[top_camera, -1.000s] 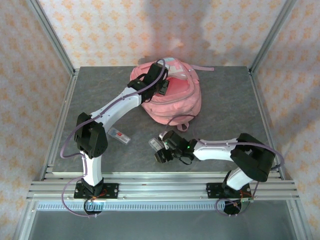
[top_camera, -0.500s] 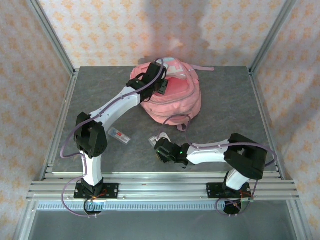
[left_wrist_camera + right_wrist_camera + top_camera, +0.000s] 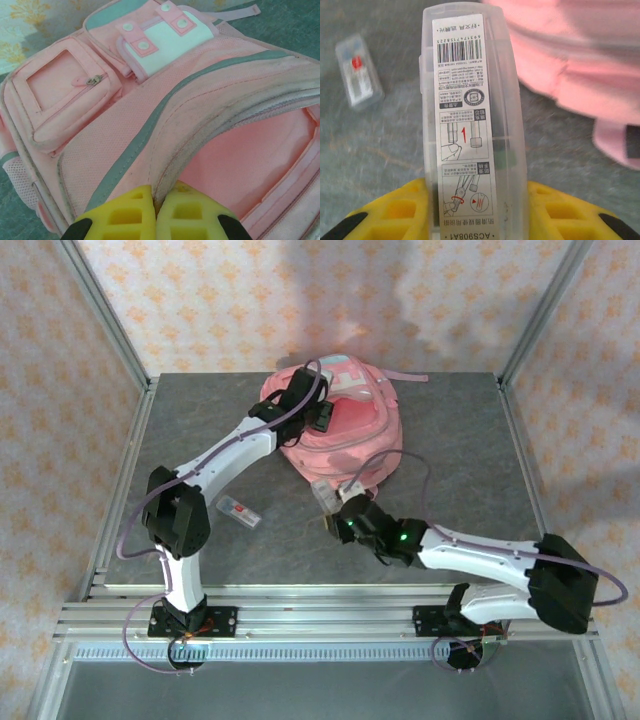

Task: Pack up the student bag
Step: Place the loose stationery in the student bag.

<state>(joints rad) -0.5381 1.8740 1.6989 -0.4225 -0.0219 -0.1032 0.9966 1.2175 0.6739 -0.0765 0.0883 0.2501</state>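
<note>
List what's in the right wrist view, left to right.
small clear box with a red mark → tall clear labelled case, gripped by the right pincer → student bag

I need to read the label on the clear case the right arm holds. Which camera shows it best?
The right wrist view: the clear case sits close up between the yellow fingers, its barcode label facing the lens. The top view gives a small pale shape beside the backpack. The left wrist camera faces the backpack.

Left arm [image 3: 235, 445] reaches forward, jaws pinched shut; right arm [image 3: 480, 558] extends leftward, jaws gripping.
</note>
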